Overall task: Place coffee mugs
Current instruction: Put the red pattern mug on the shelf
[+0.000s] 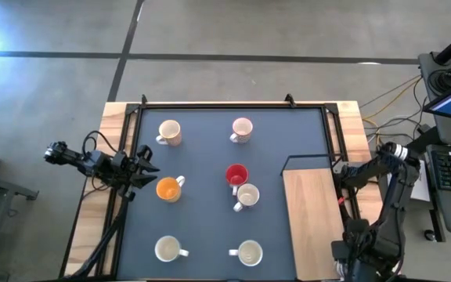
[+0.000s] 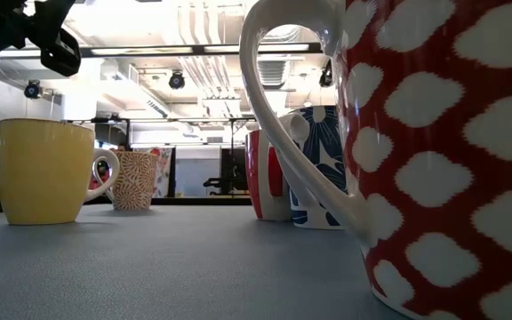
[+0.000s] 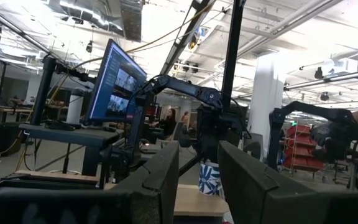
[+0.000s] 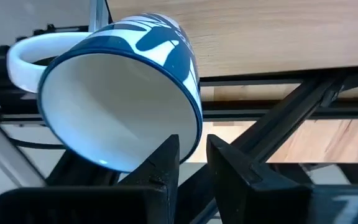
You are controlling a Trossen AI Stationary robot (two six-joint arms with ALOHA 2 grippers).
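The right gripper [image 4: 188,155] is at the rim of a blue mug [image 4: 123,87] at the table's right edge; stiff, glazed, likely slippery and breakable.

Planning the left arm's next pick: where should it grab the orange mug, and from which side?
Pinch the orange mug by its rim from above, on the wall opposite its handle. It stands upright, mouth up, handle toward the red mug, and that bare wall faces the open left gripper. The right gripper is busy at a blue-and-white mug.
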